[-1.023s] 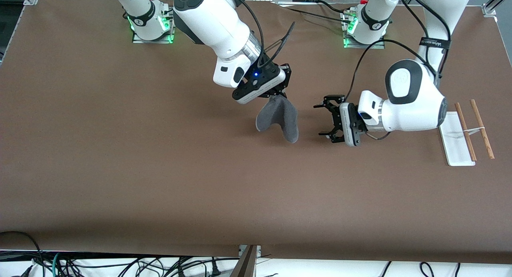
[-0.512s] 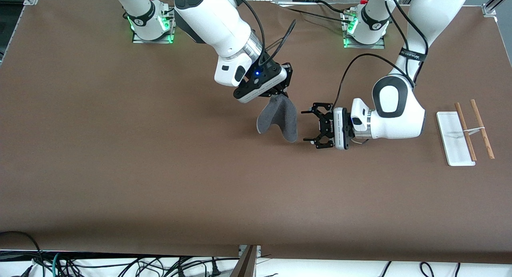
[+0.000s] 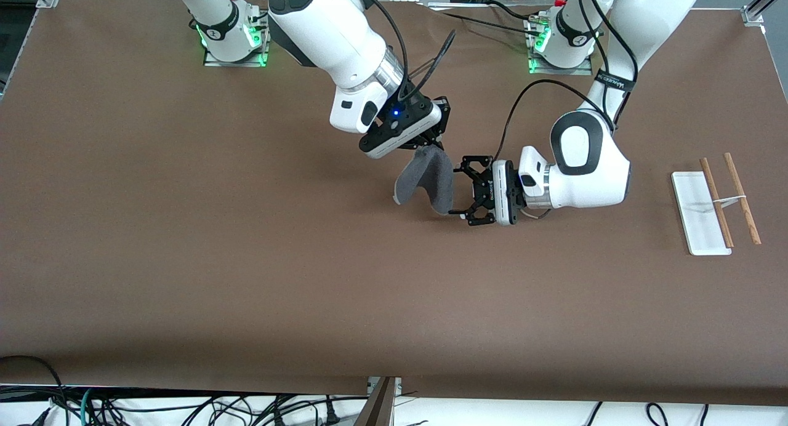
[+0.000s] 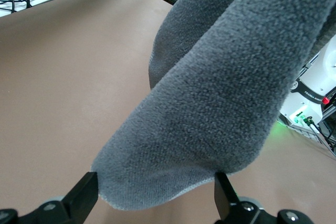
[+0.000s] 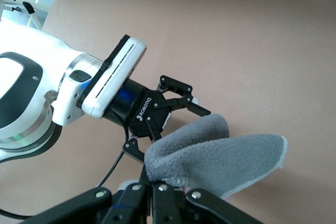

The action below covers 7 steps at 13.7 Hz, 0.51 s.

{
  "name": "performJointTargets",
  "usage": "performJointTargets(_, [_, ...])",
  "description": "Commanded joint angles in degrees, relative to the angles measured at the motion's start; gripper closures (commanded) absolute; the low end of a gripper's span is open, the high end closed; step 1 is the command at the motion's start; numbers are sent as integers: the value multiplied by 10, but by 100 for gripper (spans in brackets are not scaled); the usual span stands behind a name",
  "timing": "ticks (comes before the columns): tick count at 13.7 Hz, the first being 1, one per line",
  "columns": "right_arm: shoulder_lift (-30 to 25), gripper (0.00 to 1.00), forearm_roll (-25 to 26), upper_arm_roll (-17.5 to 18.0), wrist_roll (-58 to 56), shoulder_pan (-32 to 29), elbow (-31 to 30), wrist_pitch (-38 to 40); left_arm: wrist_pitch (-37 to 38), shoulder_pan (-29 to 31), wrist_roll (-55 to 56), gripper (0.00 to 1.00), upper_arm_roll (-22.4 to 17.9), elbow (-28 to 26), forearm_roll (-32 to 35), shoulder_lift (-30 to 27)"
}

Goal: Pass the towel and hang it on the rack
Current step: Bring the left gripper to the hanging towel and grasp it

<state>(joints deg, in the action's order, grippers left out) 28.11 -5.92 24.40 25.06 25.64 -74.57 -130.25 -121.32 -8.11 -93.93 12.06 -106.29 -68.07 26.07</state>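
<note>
Right wrist view shows the one clear piece of writing: "ROBOTIQ" in white letters on the black body of the left gripper (image 5: 176,109). A black strap on the left arm's upper link carries white lettering in the front view, too small to read.

The towel (image 3: 426,181) is the landmark. It hangs in the air over the middle of the table (image 3: 184,241), pinched at its top fold by the right gripper (image 3: 431,144), whose fingers are pressed together on the cloth. From that pinch the dark grey cloth drops in two lobes, so its long axis runs downward from the grip, with its lower end toward the front camera. In the right wrist view a thin pale stitched hem edges one lobe.

The left gripper (image 3: 463,190) sits just beside the towel on the side toward the left arm's end of the table, tilted downward, with its fingers spread. In the left wrist view the two fingertips (image 4: 84,195) stand either side of the towel's lower edge.

The rack (image 3: 702,213) stands well apart from the towel, at the left arm's end of the table, its two wooden rods above a flat white base.
</note>
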Motion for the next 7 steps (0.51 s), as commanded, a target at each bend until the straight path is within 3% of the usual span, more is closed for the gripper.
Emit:
performJointTargets(1, [8, 100, 0, -1, 9, 5, 17, -1, -18, -9, -20, 5, -2, -15, -23, -7])
performJointTargets(7, [8, 100, 0, -1, 9, 3, 16, -1, -30, -2, -63, 4, -2, 0, -27, 1])
